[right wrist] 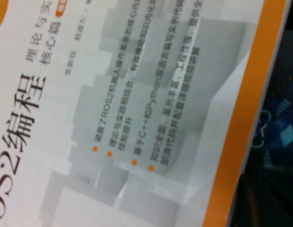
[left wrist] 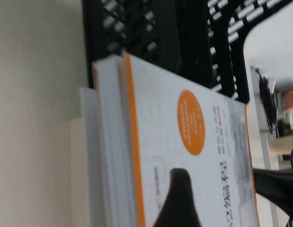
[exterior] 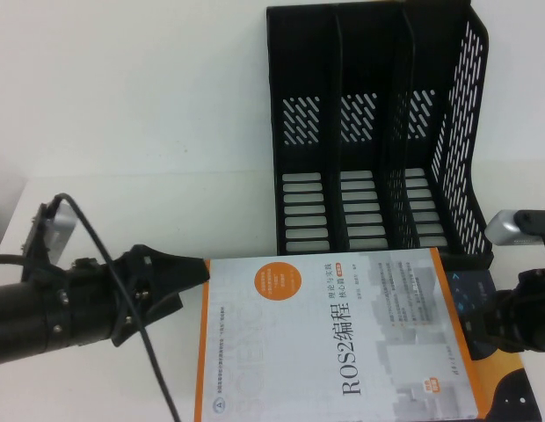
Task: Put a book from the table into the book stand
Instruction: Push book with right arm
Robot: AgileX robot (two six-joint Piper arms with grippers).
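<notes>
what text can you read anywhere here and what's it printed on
"ROS2编程" on the white book cover, by the left gripper.
"C++和Python" in that cover's bullet lines; also "理论与实践相结合".
Orange circle text: too small.
Book stand: none.
Right gripper area: none.

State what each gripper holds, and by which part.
The left gripper clamps the ROS2 book at its left edge. The right gripper sits at its right edge; whether it grips cannot be told.
</notes>
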